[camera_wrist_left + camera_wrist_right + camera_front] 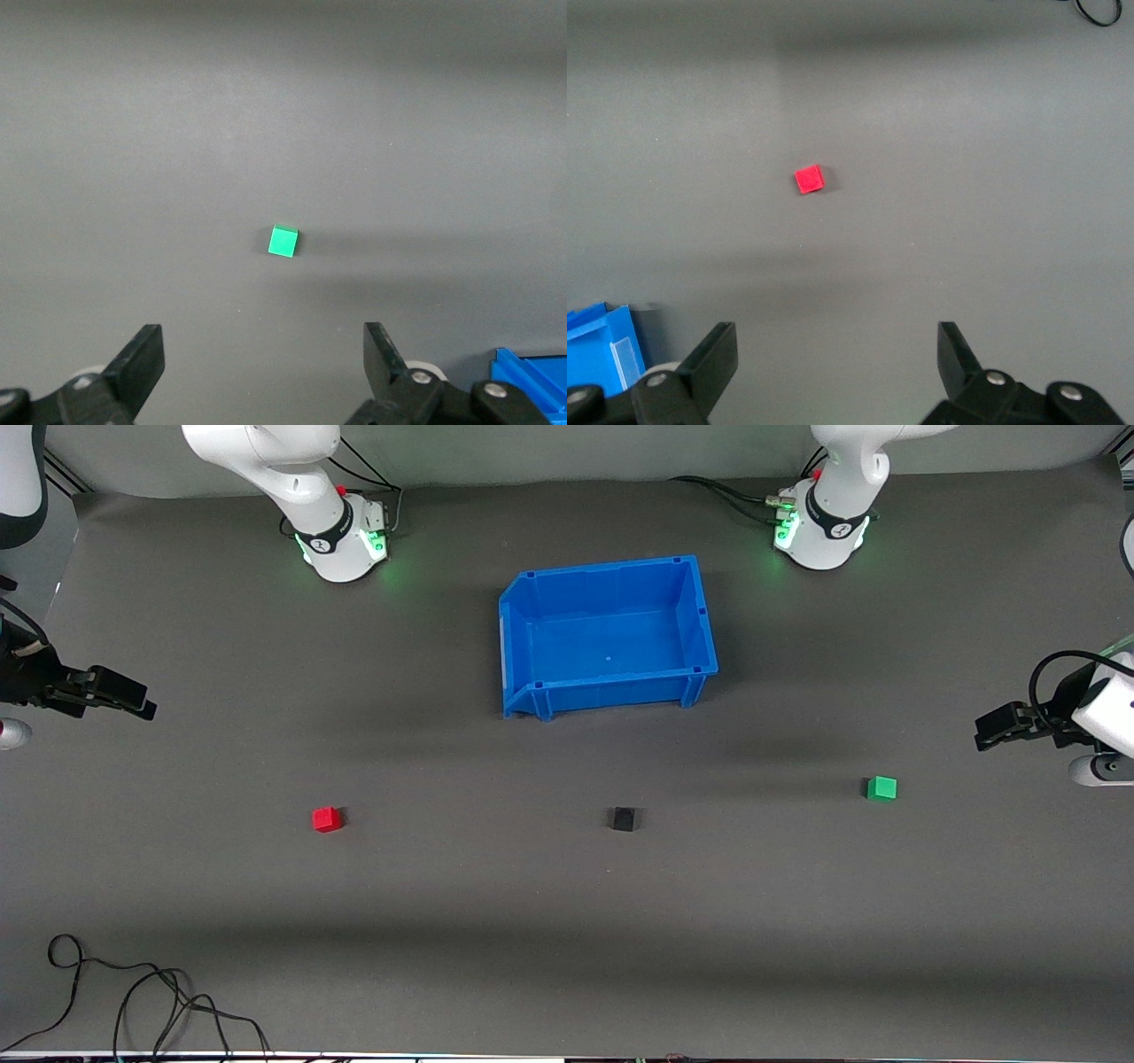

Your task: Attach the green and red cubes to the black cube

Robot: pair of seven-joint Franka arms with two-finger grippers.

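Observation:
The black cube (624,818) sits on the dark table, nearer the front camera than the blue bin. The red cube (327,819) lies toward the right arm's end, the green cube (881,787) toward the left arm's end. My left gripper (985,732) is open and empty, up in the air at its end of the table; its wrist view shows the green cube (283,241) ahead of the open fingers (142,359). My right gripper (137,700) is open and empty, up at its end; its wrist view shows the red cube (809,179).
An empty blue bin (518,691) stands mid-table between the arm bases; its corner shows in both wrist views (530,376) (602,341). Loose black cables (133,992) lie at the table's near edge toward the right arm's end.

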